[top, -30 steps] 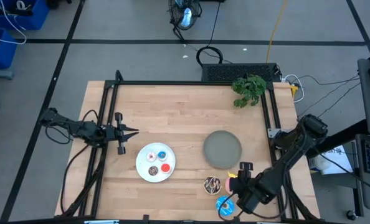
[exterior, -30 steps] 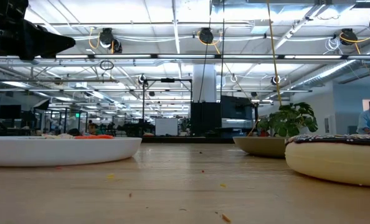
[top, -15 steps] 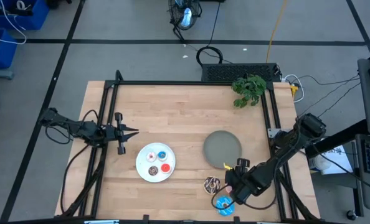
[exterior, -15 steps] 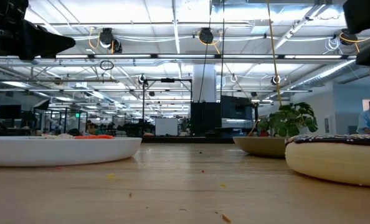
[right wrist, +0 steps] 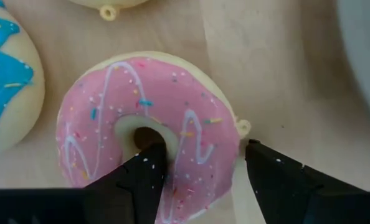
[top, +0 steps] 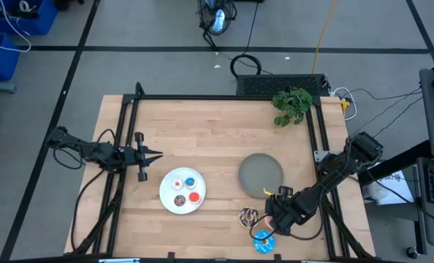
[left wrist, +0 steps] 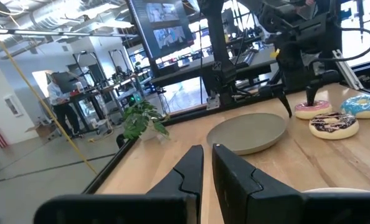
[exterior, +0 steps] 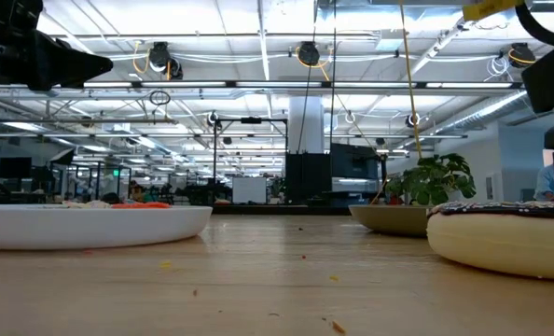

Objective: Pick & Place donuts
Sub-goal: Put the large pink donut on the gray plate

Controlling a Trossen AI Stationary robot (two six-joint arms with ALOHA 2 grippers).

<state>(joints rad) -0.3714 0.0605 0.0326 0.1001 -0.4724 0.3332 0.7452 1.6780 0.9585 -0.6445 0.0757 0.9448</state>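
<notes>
Three larger donuts lie flat on the wood near the table's front right: a pink one [right wrist: 147,124], a chocolate one with white drizzle [top: 248,216] and a blue one [top: 263,242]. Four tiny donuts sit on the white plate [top: 167,201]. My right gripper [right wrist: 203,149] is open and points down over the pink donut, one finger [right wrist: 149,165] at its hole and the other [right wrist: 269,171] outside its rim. My left gripper [top: 155,155] is shut and held level above the table's left side. My right gripper comes down on the pink donut from above, one finger at the hole [right wrist: 138,134] and one beyond the outer rim [right wrist: 238,127]. I cannot tell whether either finger touches it. The donut lies flat on the table.
The grey plate [top: 261,175] lies just beyond the right gripper. A green plant [top: 291,104] stands at the far right corner. A black frame [top: 224,97] runs along the table's far and side edges. Bare wood lies between the two plates.
My right gripper has come down over the pink donut, rolling slightly. Its fingers have stayed open. No donut has moved.
</notes>
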